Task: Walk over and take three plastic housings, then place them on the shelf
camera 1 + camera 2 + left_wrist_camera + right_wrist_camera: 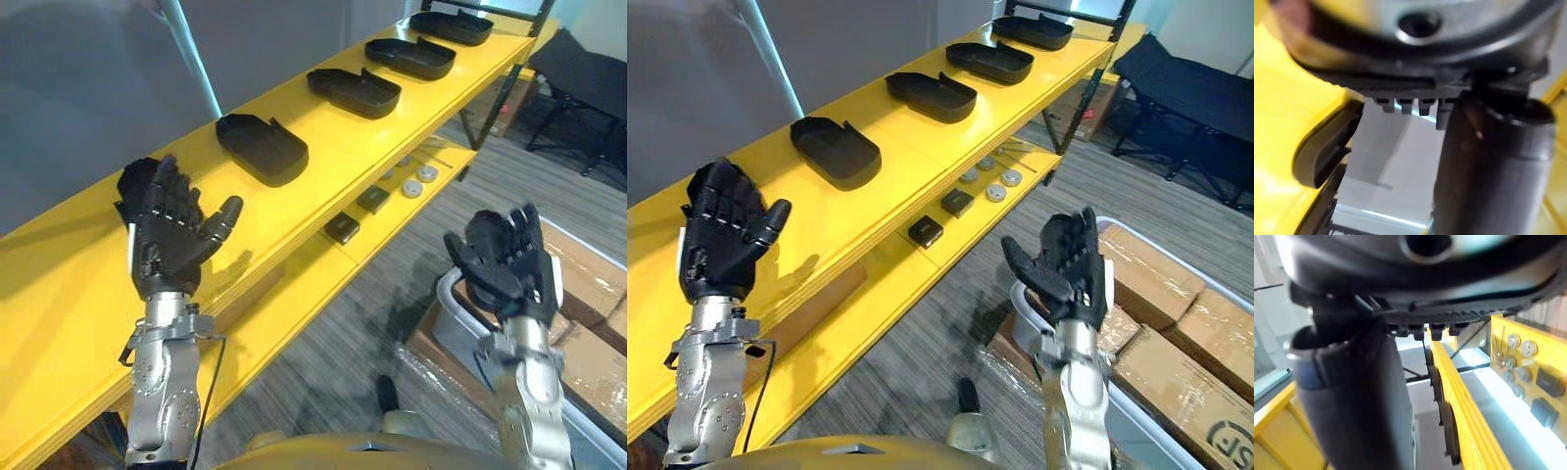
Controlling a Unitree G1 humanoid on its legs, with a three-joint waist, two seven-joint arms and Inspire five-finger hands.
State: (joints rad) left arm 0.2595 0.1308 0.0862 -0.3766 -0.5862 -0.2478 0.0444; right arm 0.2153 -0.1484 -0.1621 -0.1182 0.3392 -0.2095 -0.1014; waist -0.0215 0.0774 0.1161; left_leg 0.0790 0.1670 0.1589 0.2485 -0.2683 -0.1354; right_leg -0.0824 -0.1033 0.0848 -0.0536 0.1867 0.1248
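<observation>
Head view: five black, oval, tray-like plastic housings (355, 92) are lined along the top board of a long yellow shelf (338, 147). The nearest housing (262, 147) is partly hidden behind the dark left hand (168, 240), its long axis laid across the board. That hand is raised over the shelf, splayed and empty. The dark right hand (505, 262) is held off the shelf, relaxed and empty; the left is judged nearer.

Left wrist view: a housing's rounded end (1322, 152) is seen on the shelf beyond straight fingers.

Right wrist view: the shelf is seen edge-on, apart from the hand.
</observation>
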